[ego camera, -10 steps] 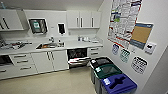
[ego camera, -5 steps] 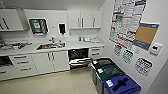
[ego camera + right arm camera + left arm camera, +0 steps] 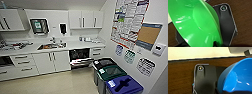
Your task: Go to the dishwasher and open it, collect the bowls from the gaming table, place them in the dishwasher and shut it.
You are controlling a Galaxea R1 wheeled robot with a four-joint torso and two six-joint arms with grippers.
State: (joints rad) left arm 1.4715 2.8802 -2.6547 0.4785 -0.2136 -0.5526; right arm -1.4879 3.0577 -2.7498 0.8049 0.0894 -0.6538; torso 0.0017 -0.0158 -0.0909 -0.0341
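Filling each wrist view, blue bowl [image 3: 238,77] left, green bowl [image 3: 195,23] right.

The blue bowl [image 3: 235,78] in the left wrist view is cut off by the picture's edge, so its far rim and whatever grips it stay hidden. The green bowl [image 3: 196,23] in the right wrist view is likewise cropped, and its held edge cannot be made out. In the head view, the dishwasher [image 3: 79,58] stands open, but its dark inside is too blurred to tell any contents. Beside the dishwasher, the blue bin [image 3: 124,85] runs past the picture's bottom edge.
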